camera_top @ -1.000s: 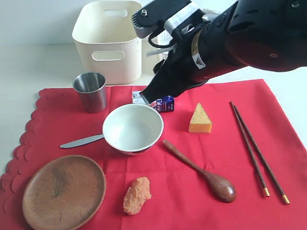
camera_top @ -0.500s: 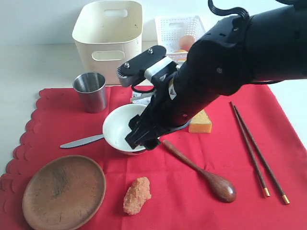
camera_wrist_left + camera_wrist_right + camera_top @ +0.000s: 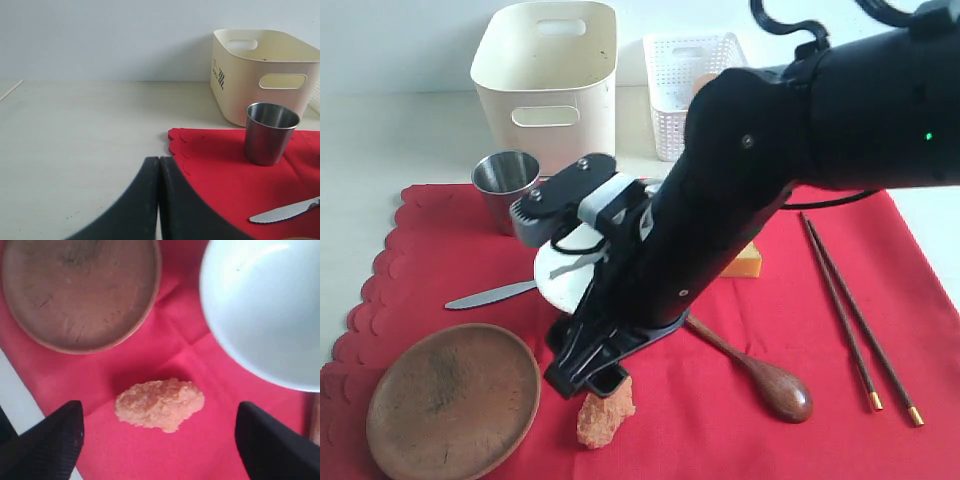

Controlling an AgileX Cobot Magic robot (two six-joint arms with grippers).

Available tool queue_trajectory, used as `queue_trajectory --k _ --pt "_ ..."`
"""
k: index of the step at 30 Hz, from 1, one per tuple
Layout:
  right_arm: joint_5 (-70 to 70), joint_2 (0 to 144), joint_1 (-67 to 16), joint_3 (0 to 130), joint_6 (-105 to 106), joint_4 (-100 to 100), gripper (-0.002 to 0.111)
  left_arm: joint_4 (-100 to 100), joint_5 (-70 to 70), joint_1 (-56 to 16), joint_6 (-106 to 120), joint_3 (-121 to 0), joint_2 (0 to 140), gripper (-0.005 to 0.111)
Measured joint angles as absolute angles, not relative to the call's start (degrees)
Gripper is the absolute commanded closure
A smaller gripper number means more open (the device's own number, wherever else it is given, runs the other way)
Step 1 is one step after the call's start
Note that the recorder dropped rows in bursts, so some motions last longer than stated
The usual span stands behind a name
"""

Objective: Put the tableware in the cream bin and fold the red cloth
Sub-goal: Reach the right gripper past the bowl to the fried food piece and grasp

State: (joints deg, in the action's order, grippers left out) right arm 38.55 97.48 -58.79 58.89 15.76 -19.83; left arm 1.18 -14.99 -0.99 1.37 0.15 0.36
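The right arm has swung from the far side of the cloth to the near side, and the right gripper (image 3: 592,380) now hangs just above the orange crumbed food piece (image 3: 603,422). Its fingers are spread wide, one on each side of the piece, with nothing held.

The red cloth (image 3: 720,430) lies flat, its scalloped edge to the left. The cream bin (image 3: 545,90) stands beyond the cloth's far left edge, with a white lattice basket (image 3: 685,80) to its right. The round brown wooden plate (image 3: 452,400) sits at the near left corner. The white bowl (image 3: 558,280) is at the middle, largely hidden behind the arm. The steel cup (image 3: 500,185) stands upright at the far left, near the bin. The chopsticks (image 3: 850,310) lie side by side on the right. The wooden spoon (image 3: 770,385) lies near the middle, bowl end nearest. The butter knife (image 3: 490,295) rests left of the bowl.

The left gripper (image 3: 159,165) is over the bare table left of the cloth, fingers pressed together and empty.
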Motion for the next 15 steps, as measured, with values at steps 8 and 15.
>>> queue_trajectory --k 8,15 --pt "36.10 104.43 -63.10 58.89 8.46 -12.59 0.030 1.18 -14.99 -0.99 1.37 0.15 0.36 0.104" --pt "33.37 107.52 -63.10 58.89 7.01 -12.21 0.030 1.18 -14.99 -0.99 1.37 0.15 0.36 0.104"
